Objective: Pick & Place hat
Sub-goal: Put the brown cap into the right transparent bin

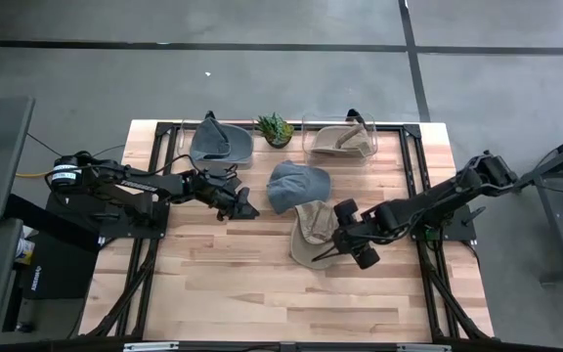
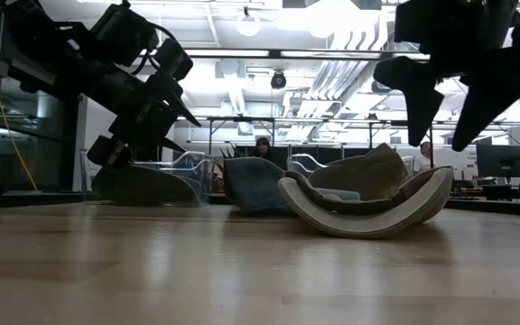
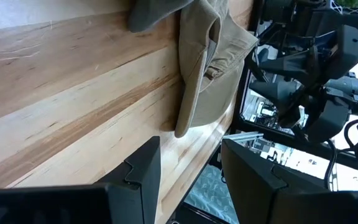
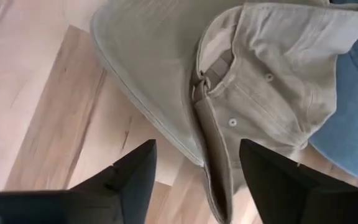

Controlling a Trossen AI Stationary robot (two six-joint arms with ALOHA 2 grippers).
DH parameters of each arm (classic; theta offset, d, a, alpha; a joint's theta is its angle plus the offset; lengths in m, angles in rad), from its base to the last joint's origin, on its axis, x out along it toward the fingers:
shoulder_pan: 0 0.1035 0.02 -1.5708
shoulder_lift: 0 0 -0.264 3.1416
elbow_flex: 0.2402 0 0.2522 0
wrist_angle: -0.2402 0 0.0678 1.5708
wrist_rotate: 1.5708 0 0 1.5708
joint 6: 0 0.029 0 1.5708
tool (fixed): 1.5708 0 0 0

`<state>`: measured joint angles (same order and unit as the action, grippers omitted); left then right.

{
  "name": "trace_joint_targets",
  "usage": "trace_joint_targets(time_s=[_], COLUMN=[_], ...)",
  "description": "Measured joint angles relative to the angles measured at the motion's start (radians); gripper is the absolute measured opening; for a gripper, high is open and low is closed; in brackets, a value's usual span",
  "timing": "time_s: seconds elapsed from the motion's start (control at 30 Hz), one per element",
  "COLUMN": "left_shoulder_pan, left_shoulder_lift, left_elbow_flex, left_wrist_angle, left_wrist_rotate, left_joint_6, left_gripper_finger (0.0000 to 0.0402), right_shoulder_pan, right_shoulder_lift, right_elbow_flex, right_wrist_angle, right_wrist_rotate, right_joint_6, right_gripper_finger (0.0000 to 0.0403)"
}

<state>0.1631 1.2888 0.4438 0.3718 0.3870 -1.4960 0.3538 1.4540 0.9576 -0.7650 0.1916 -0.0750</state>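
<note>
A tan hat [image 1: 309, 233] lies near the table's middle with its inside turned up and its brim curling off the wood [image 2: 368, 203]. My right gripper [image 1: 328, 250] hangs open just above it. In the right wrist view its fingers [image 4: 197, 162] stand on either side of the spot where brim meets crown [image 4: 216, 93], clear of the cloth. A blue-grey hat [image 1: 296, 184] lies beside the tan one, on its far side. My left gripper [image 1: 245, 207] is open and hovers over bare wood to the left of both hats [image 3: 191, 155].
Two clear bins stand at the far edge. The left one [image 1: 218, 145] holds a grey hat and the right one [image 1: 340, 140] a tan hat. A small green plant [image 1: 275, 127] sits between them. Bare wood stretches along the near side [image 1: 262, 293]. People show in the room behind [image 2: 262, 144].
</note>
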Motion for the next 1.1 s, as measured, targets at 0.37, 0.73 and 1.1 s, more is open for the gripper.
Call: trace_joint_targets(time_s=[0.37,0.73,1.1], left_shoulder_pan=[0.000,0.000,0.000], left_shoulder_lift=[0.000,0.000,0.000], left_elbow_flex=[0.000,0.000,0.000], left_wrist_angle=[0.001,0.003,0.002], left_wrist_rotate=[0.005,0.003,0.003], left_joint_6=[0.007,0.010,0.006], left_gripper_finger=[0.0147,0.0147,0.0147], right_shoulder_pan=[-0.022,-0.067,-0.121], right_shoulder_lift=[0.002,0.111,0.225], right_elbow_flex=[-0.007,-0.008,-0.008], right_wrist_angle=[0.000,0.046,0.086], right_wrist_rotate=[0.002,-0.018,-0.066], right_joint_6=[-0.082,-0.165,-0.170], right_gripper_finger=[0.0275,0.0275,0.0275])
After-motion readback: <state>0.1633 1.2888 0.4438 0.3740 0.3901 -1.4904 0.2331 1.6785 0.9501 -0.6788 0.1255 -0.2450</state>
